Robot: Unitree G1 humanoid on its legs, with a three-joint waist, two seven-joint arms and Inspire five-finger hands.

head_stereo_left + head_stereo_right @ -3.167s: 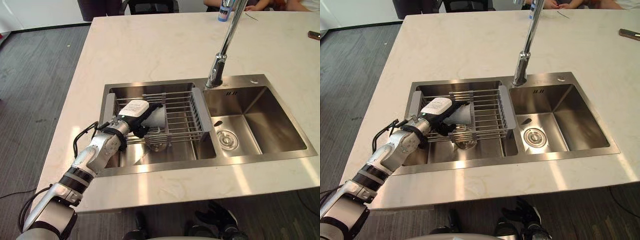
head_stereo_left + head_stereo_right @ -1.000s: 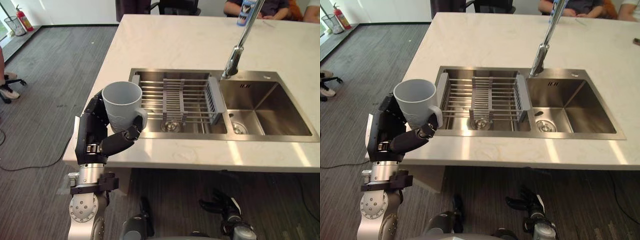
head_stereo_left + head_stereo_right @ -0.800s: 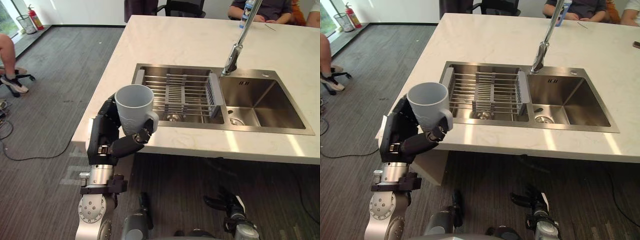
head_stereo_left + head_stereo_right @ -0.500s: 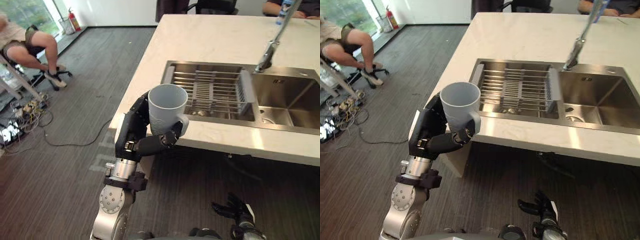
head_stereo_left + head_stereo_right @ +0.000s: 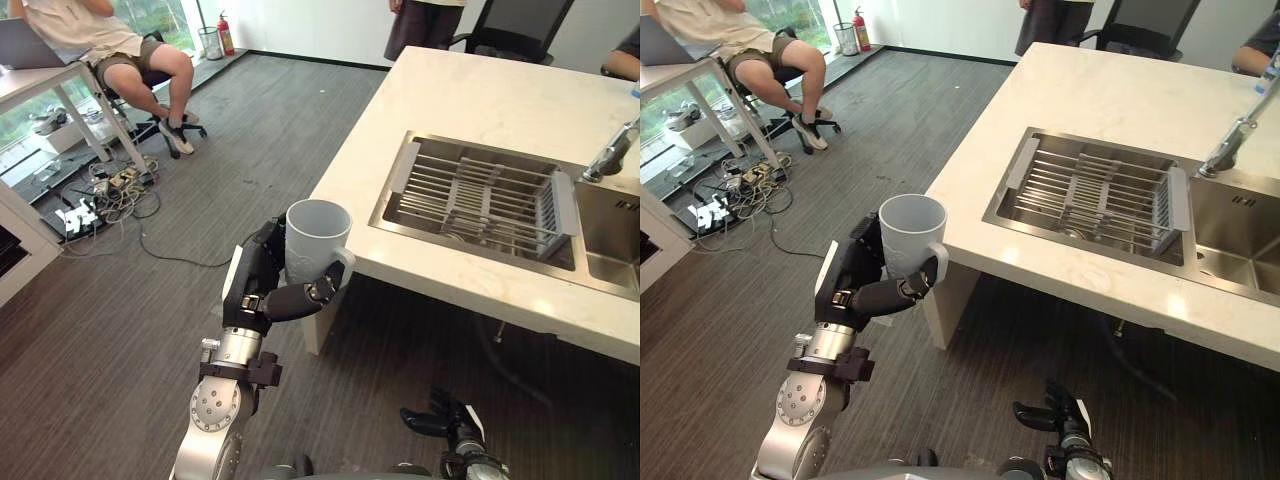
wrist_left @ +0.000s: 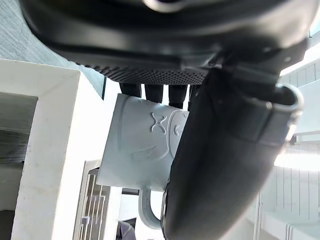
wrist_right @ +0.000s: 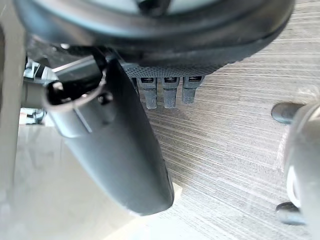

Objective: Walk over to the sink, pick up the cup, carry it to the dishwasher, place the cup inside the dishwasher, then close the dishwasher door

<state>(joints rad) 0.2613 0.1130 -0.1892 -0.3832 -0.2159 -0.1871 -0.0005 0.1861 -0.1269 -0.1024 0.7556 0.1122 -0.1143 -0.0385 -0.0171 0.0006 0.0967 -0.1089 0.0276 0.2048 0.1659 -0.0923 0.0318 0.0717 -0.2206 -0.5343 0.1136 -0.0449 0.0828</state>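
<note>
A pale grey cup (image 5: 317, 238) with a handle stands upright in my left hand (image 5: 256, 290), held out over the dark floor just off the corner of the white counter (image 5: 470, 100). The fingers wrap one side of the cup (image 5: 911, 236) and the thumb presses across the other. In the left wrist view the cup (image 6: 140, 147) shows past the thumb, its embossed side and its handle in sight. My right hand (image 7: 127, 145) hangs over the floor with relaxed fingers and holds nothing. The steel sink (image 5: 400, 195) with its wire rack (image 5: 485, 195) lies to the right.
A person sits on a chair (image 5: 115, 50) at the upper left beside a white table (image 5: 40, 85). Cables and power strips (image 5: 100, 195) lie on the floor there. Another person (image 5: 425, 25) stands at the counter's far end. Open floor (image 5: 250, 140) stretches ahead.
The left hand closed on the cup in the sink rack, lifted it out and keeps it upright. The camera has since swung left, away from the sink, toward the open floor.
</note>
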